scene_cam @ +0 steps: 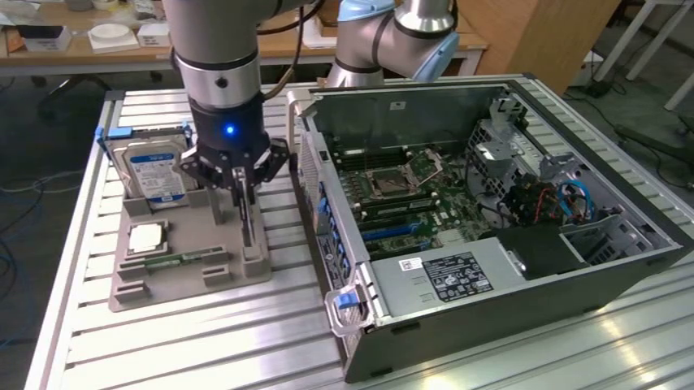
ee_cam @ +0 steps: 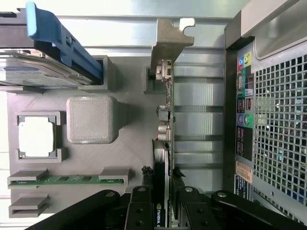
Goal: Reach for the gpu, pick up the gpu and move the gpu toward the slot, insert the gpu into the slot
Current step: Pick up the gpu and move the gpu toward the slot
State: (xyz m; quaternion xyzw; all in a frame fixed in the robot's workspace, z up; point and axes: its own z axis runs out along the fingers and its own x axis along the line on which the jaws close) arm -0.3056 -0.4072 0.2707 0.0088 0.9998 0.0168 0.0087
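Grip on the gpu (scene_cam: 249, 223) is what the exterior view suggests. The gripper (scene_cam: 239, 195) is lowered at about ten o'clock of that view, and its fingers are set astride the card. The card stands on edge in a groove of the grey holder (scene_cam: 190, 280). A hard drive (scene_cam: 152, 171) is stood in the same holder at nine o'clock of the gripper. A processor chip (scene_cam: 146, 237) and a memory strip (scene_cam: 179, 260) are laid at about seven o'clock of it. The open computer case (scene_cam: 488, 325) is placed at three o'clock of the view. The blue slot (scene_cam: 392, 231) on its board is made out near the view's centre, well apart from the card.

In the wrist view the gpu (ee_cam: 165, 124) is seen edge-on, with its metal bracket (ee_cam: 169, 43) at the far end. The gripper (ee_cam: 162, 191) is closed on the card, a finger pressed to each face at the end away from the bracket. The card appears seated in the holder (ee_cam: 129, 124), not yet raised.

The pick-up is judged to be the step in hand. It would be done well by a straight lift along the groove, with the card kept upright and untwisted. Because the hold is taken off-centre, the bracket end could sag or catch on the holder.
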